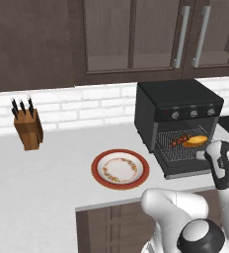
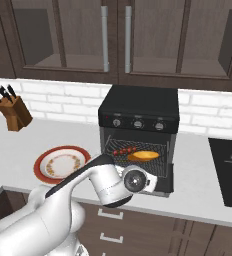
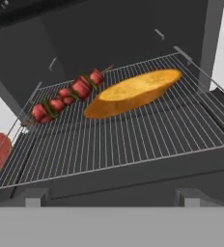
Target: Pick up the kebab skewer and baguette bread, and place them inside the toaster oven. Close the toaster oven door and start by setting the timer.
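We see the toaster oven (image 1: 178, 106) standing on the white counter (image 1: 57, 192) with its toaster oven door (image 1: 188, 169) dropped flat. On the wire rack (image 3: 133, 140) inside lie the baguette bread (image 3: 132, 92) and, just beside it at ten o'clock in the hand view, the kebab skewer (image 3: 68, 96); whether they touch we cannot tell. Our gripper (image 2: 150, 183) hovers before the open door with its jaws spread wide, holding nothing. The empty plate (image 1: 120, 169) sits at nine o'clock from the oven, and the knife block (image 1: 27, 126) stands farther off toward ten o'clock by the tiled wall.
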Robot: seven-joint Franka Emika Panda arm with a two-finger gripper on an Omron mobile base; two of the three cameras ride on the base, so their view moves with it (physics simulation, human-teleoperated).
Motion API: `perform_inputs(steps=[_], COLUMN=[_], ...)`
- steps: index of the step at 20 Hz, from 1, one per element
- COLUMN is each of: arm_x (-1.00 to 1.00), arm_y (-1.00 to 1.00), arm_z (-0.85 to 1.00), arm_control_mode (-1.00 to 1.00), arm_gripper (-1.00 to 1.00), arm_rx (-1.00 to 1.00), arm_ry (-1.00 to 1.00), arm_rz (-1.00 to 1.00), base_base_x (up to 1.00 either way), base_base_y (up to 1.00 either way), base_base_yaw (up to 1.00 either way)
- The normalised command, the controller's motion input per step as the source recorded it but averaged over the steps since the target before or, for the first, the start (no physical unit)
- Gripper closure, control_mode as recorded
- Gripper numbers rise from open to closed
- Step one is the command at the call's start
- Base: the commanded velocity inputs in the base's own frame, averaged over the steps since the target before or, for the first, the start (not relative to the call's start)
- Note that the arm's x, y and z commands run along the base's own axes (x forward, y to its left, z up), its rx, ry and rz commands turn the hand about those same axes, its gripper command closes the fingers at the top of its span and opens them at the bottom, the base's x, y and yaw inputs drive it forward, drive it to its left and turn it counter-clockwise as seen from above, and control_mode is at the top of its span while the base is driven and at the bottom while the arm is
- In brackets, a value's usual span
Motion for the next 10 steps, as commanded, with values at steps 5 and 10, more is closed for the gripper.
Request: perform_inputs(steps=[5, 10], arm_x=[0.0, 0.0], arm_y=[0.0, 0.0], arm_z=[0.0, 0.0], arm_control_mode=[-1.0, -1.0], arm_gripper=[-1.0, -1.0], arm_rx=[-0.12, 0.0], arm_ry=[-0.01, 0.0], arm_rz=[-0.04, 0.0], base_base_x=[0.0, 0.0], base_base_y=[0.0, 0.0], base_base_yaw=[0.0, 0.0])
